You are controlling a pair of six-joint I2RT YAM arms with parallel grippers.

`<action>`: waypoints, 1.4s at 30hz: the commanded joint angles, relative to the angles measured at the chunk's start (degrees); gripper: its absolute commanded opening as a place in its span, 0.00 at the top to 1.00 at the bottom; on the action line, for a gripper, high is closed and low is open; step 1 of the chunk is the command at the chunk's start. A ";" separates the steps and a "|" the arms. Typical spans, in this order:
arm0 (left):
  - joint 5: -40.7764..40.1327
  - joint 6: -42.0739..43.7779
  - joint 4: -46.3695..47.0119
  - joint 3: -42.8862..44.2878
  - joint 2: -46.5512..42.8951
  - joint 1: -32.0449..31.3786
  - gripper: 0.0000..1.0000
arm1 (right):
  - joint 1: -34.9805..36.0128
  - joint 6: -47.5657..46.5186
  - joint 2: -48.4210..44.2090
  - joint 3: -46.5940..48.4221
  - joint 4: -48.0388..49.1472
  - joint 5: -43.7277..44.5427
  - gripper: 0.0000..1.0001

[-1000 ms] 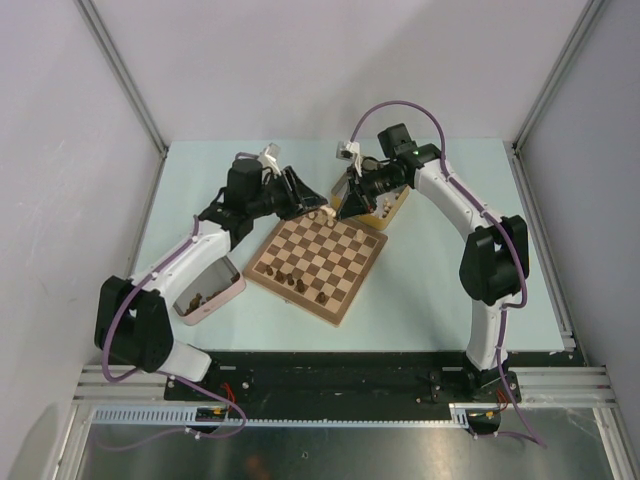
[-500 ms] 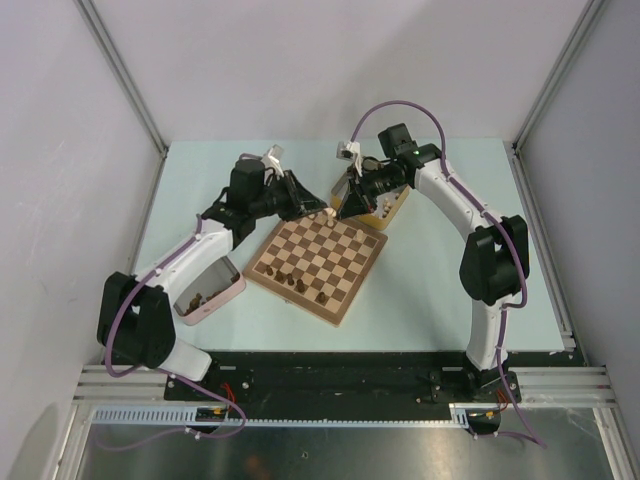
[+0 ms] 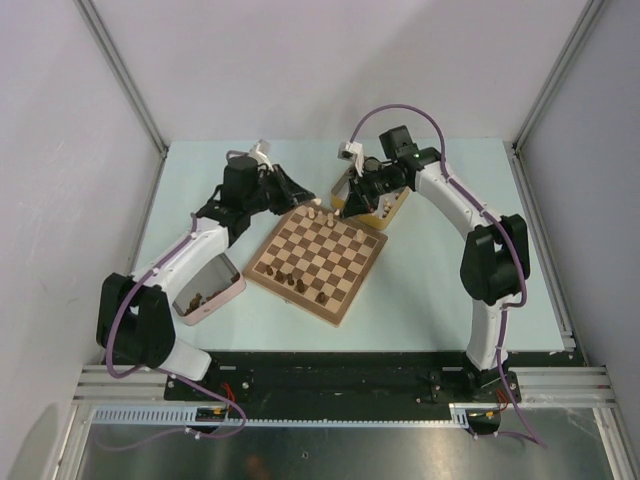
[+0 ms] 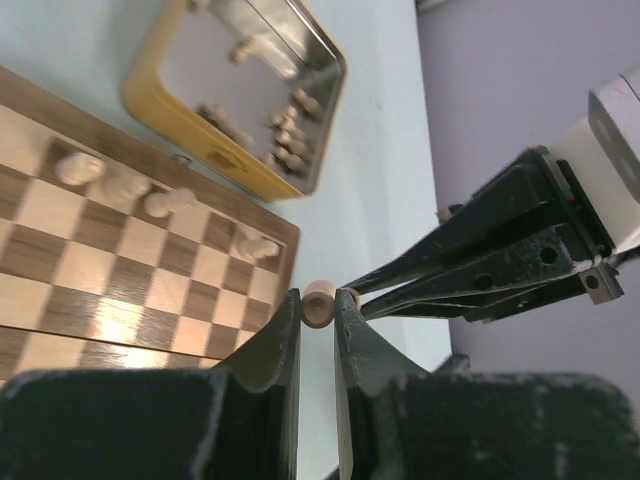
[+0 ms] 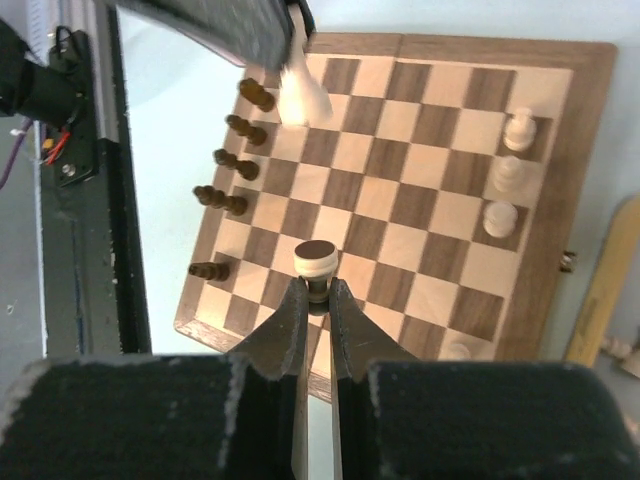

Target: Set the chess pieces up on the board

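Note:
The board (image 3: 330,262) lies between my arms. Several dark chess pieces (image 5: 231,164) stand along its near-left edge, and several pale ones (image 4: 121,185) along the far edge. My left gripper (image 4: 319,302) is shut on a small pale piece (image 4: 319,306), held in the air past the board's far corner. My right gripper (image 5: 317,290) is shut on the stem of another pale piece (image 5: 317,260), its dark felt base facing the camera above the board (image 5: 400,200). From above, the left gripper (image 3: 300,203) and the right gripper (image 3: 337,207) hang close together over the far corner.
A yellow tin (image 4: 140,100) holding several pale pieces sits just beyond the board's far edge, under my right arm. A pink tin (image 3: 228,288) with dark pieces lies left of the board. Grey walls stand on both sides of the table.
My left jaws have closed on the pale piece, and the left gripper has drawn back to the left. The right gripper has dipped and turned slightly, nearly in place, still shut.

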 commanded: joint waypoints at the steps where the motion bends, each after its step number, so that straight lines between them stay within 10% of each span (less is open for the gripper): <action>1: -7.66 4.12 -0.39 3.97 1.21 2.18 1.00 | -2.10 4.68 -2.77 -0.17 4.60 4.70 0.96; 16: -26.29 22.32 -17.28 24.71 21.17 1.13 1.00 | -5.79 7.41 -1.81 1.23 5.92 7.34 0.96; 42: -26.66 27.51 -19.12 29.29 33.39 -1.25 0.98 | -6.76 8.82 1.36 4.40 6.01 7.70 0.96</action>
